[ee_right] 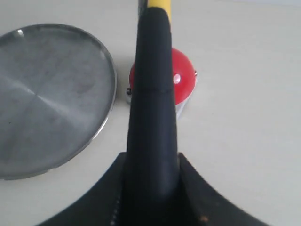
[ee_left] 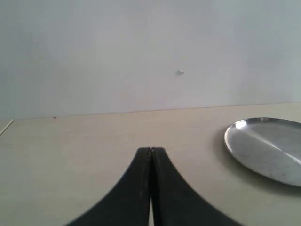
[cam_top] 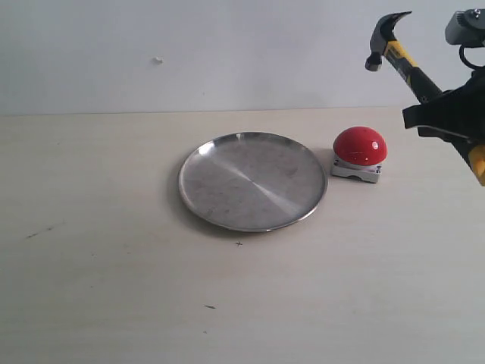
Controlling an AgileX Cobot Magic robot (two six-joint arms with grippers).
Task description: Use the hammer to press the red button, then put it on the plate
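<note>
One hammer (cam_top: 409, 68) aloft at the exterior view's right edge, long axis slanted: head up and leftward, yellow end low. Up and right of the red button (cam_top: 360, 145), itself just beside the plate (cam_top: 250, 182) on the desk (cam_top: 114, 288). Right gripper (cam_top: 447, 114) clamped around the black handle, arm raised. Left gripper (ee_left: 151, 155) pressed together, holding nothing, above the desk.

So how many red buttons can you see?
1. The red button sits on the table beside the plate, on its right in the exterior view. No other seems hidden.
</note>
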